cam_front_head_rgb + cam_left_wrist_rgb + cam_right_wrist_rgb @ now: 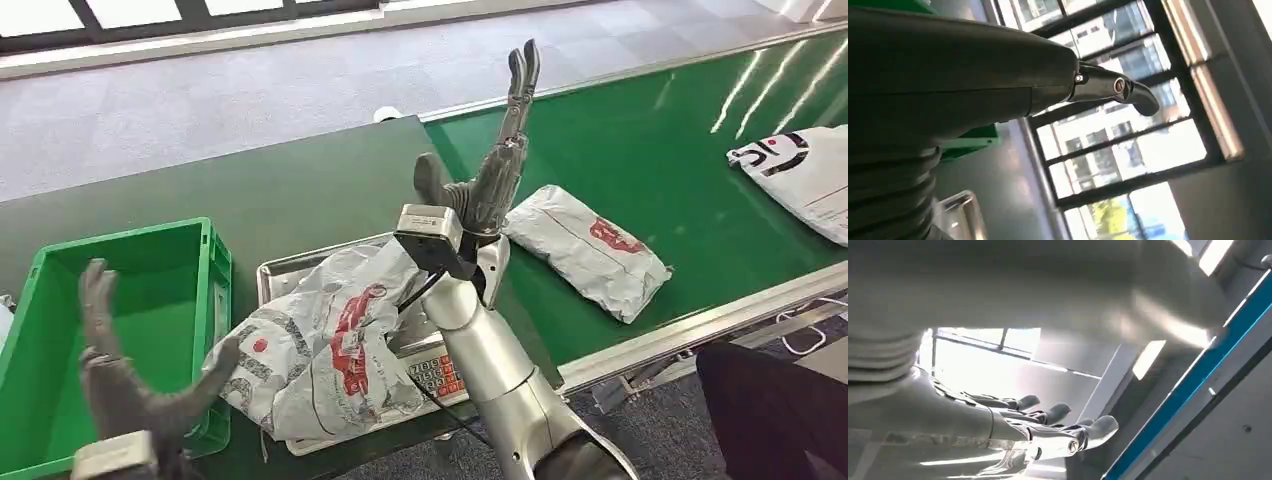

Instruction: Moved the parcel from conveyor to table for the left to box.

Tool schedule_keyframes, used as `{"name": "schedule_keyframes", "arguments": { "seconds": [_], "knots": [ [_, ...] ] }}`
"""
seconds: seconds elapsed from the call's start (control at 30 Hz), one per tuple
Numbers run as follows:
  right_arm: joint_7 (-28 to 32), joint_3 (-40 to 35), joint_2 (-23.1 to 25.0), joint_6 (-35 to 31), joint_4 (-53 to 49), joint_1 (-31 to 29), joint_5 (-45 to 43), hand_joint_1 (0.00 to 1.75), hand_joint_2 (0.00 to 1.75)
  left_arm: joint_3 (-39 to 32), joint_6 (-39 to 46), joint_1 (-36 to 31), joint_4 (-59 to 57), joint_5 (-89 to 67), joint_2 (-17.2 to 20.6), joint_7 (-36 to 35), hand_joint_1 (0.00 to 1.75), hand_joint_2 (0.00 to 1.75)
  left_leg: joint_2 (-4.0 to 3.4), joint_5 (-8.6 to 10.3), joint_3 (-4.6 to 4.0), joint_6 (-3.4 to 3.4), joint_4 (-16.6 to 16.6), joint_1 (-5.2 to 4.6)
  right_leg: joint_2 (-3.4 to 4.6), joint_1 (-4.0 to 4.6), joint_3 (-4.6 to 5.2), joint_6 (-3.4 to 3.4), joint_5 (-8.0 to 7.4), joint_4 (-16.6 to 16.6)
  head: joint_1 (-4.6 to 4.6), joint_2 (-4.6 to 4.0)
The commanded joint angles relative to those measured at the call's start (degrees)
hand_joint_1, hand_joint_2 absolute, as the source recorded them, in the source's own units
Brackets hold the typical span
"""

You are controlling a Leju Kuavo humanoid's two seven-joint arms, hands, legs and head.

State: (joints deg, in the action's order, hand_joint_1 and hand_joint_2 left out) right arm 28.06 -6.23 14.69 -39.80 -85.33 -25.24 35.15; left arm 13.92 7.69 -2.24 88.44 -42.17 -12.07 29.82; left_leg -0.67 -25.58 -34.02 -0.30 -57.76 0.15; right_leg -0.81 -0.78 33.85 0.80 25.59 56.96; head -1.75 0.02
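A crumpled grey-white parcel (320, 340) with red print lies on a metal weighing scale (275, 275) on the dark table (300, 190). My right hand (495, 165) is raised above the scale's far right corner with its fingers (1048, 422) stretched out straight and nothing in them. My left hand (125, 375) is low at the front left, over the green box (60, 300), fingers spread and empty; one finger (1128, 90) shows against windows. A second grey-white parcel (585, 250) lies on the green conveyor belt (650, 140), to the right of my right hand.
A third parcel (800, 170) with black print lies further right on the belt. The scale's keypad (440, 375) faces the table's front edge. A dark shape (770, 410) stands at the lower right beside the conveyor's metal rail (700, 325). A green box corner (970, 140) shows in the left wrist view.
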Motion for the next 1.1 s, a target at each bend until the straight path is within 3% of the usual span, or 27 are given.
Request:
{"name": "schedule_keyframes", "arguments": {
  "seconds": [0.03, 0.13, 0.37, 0.67, 0.7, 1.1],
  "knots": [
    [1.94, 1.28, -0.48, -0.20, 3.97, -0.60, -3.24, 0.00, 1.75, 8.13, -7.77, -18.44, -38.70, -15.26, 3.28, -0.90, 0.00, 1.75, 0.33, 0.15, 0.16, -0.02, 0.21, -0.01, -0.23, -0.02, -0.25, -0.04, -0.04, -0.17, 0.00, 0.00],
    [1.49, 0.84, -0.63, -0.20, 4.53, -1.41, -3.34, 0.00, 1.75, 9.56, -8.48, -21.30, -41.82, -15.75, 3.64, 0.57, 0.00, 1.75, 0.30, 0.16, 0.10, -0.04, 0.17, 0.03, -0.19, 0.03, -0.15, -0.03, -0.09, -0.14, 0.00, 0.00],
    [1.35, 0.75, -0.60, -0.20, 4.35, -1.37, -3.23, 0.00, 1.75, 9.74, -8.50, -20.98, -41.46, -15.74, 3.72, 0.60, 0.00, 1.75, 0.03, 0.08, 0.07, -0.05, 0.07, 0.01, 0.07, 0.01, -0.06, -0.02, -0.07, -0.01, 0.02, 0.00],
    [-0.53, 0.59, -0.85, -0.20, 4.10, -1.95, -2.00, 0.00, 1.75, 19.06, -17.84, -25.84, -47.63, -11.87, 4.68, 7.10, 0.00, 1.75, 0.12, 0.10, -0.01, -0.04, 0.03, 0.02, 0.00, 0.01, -0.04, -0.01, -0.07, 0.01, 0.02, 0.00],
    [-0.37, 0.83, -0.83, -0.20, 4.23, -1.91, -2.07, 0.00, 1.75, 19.29, -18.60, -26.01, -47.59, -10.29, 4.79, 8.74, 1.75, 1.75, 0.11, 0.12, 0.01, -0.04, 0.08, 0.04, 0.03, 0.03, -0.08, -0.02, -0.10, -0.06, 0.02, 0.00],
    [0.18, 2.26, -1.04, -0.20, 4.79, -1.42, -2.32, 0.00, 1.75, 20.08, -19.05, -27.96, -46.99, -6.69, 5.74, 10.18, 1.75, 1.75, 0.10, 0.12, 0.08, -0.02, 0.11, 0.07, 0.05, 0.07, -0.14, -0.04, -0.10, -0.11, 0.02, -0.02]
  ]
}}
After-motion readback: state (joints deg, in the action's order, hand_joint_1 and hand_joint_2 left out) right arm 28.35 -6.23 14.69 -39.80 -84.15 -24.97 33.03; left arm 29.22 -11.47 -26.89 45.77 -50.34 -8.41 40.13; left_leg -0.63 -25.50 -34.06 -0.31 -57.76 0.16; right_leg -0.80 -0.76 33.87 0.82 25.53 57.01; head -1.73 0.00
